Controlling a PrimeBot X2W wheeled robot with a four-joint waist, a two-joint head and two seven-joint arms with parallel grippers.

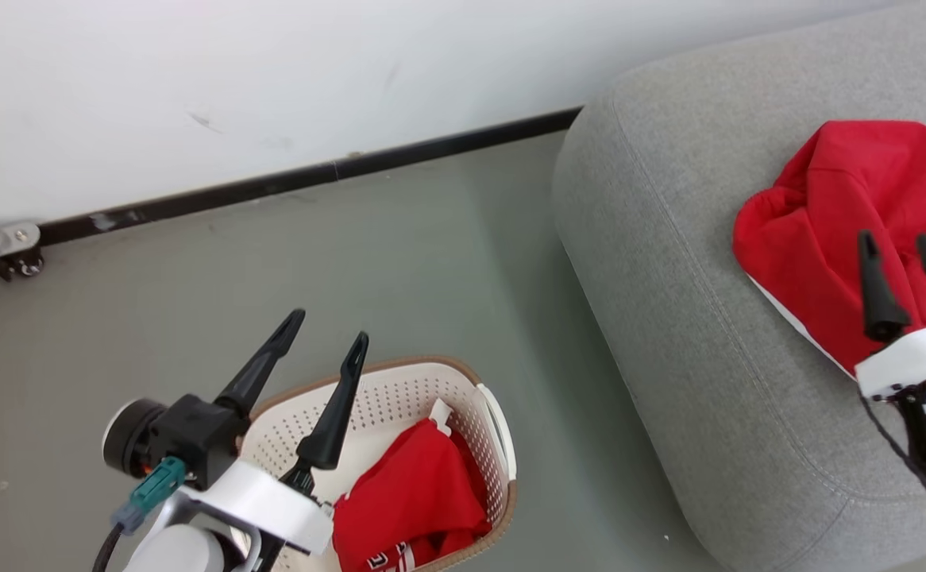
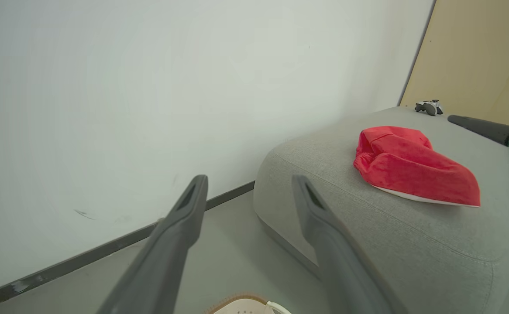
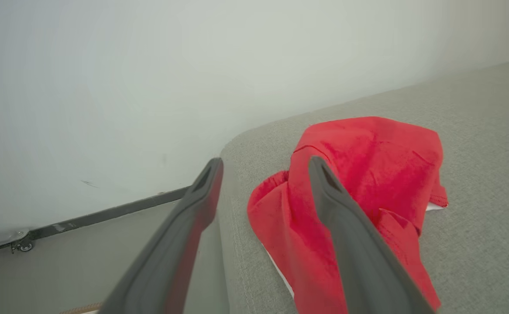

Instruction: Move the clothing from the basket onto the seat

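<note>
Seat (image 1: 669, 286) to the right, basket (image 1: 399, 389) on the floor (image 1: 352, 254) just off its rounded corner. One red shirt (image 1: 844, 191) lies bunched on the seat top, white trim showing at its lower edge. The other red shirt (image 1: 415, 492) is heaped in the right half of the basket, white collar tab uppermost. Right claw (image 1: 896, 237) hangs over the shirt on the seat, fingers spread wide, nothing between them; from the left wrist view its finger looks clear of the cloth. Left claw (image 1: 329, 326) is above the basket's near-left side, fingers fully apart and empty, pointing toward the wall rather than down. Judged half done; the step in hand looks like the pick from the basket. To do it well: tip the left claw downward and shift it right so both fingers straddle the high fold near the collar, keeping off the perforated wall and brown rim. Close on a thick bunch, not a single layer. Lift straight up until the hem clears the rim, or the light basket may drag along. Draw the right claw back without snagging the laid shirt.
</note>
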